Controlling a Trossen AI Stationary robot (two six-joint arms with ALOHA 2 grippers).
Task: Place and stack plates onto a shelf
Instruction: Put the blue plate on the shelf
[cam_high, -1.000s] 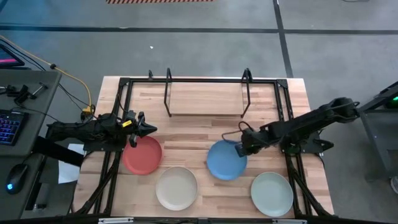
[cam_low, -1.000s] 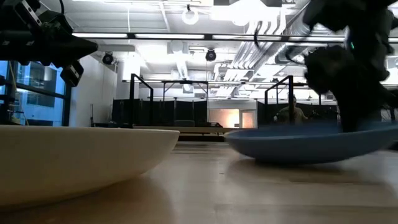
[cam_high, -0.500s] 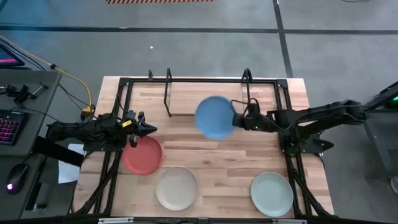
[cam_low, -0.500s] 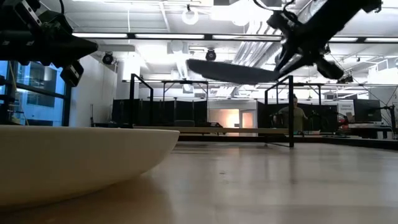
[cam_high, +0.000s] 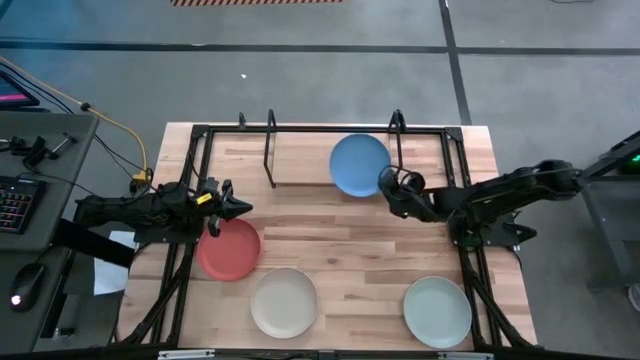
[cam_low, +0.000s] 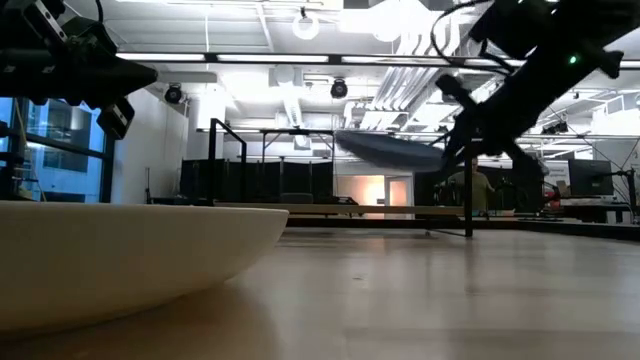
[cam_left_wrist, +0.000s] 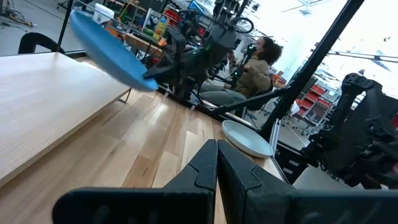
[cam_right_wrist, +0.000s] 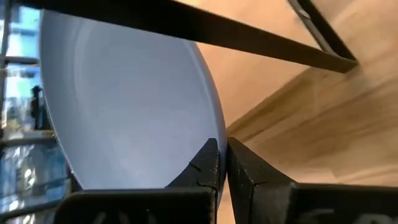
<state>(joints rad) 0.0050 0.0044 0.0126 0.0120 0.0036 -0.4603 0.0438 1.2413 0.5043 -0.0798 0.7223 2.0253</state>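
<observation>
The blue plate (cam_high: 358, 164) is in the air over the right end of the black rod shelf (cam_high: 270, 152), next to the post (cam_high: 397, 150). My right gripper (cam_high: 386, 182) is shut on it. In the low view the blue plate (cam_low: 388, 150) hangs tilted above the shelf board (cam_low: 340, 209). The red plate (cam_high: 228, 250), cream plate (cam_high: 284, 302) and pale green plate (cam_high: 437, 311) rest flat on the table's near half. My left gripper (cam_high: 240, 207) hovers shut above the red plate's far rim, touching nothing. My right gripper pinches the blue plate's rim (cam_right_wrist: 217, 132) between its two fingers (cam_right_wrist: 205, 160), on the side of the plate toward the table's right near corner. The fingers come in slanting from the right and near side. The plate is lifted clear and tilted.
A larger black frame (cam_high: 205, 150) edges the table. The shelf's upright posts (cam_high: 271, 125) stand near the far edge, and its left part holds nothing. A person (cam_left_wrist: 255, 65) sits beyond the table's right side. A keyboard (cam_high: 12, 205) and mouse lie on a desk left of the table.
My right gripper, shut on the blue plate, has lifted it off the table between the cream and green plates. It has carried the plate up and toward the far edge, then right, to above the shelf's right end. The plate has gone from resting to tilted in the air.
</observation>
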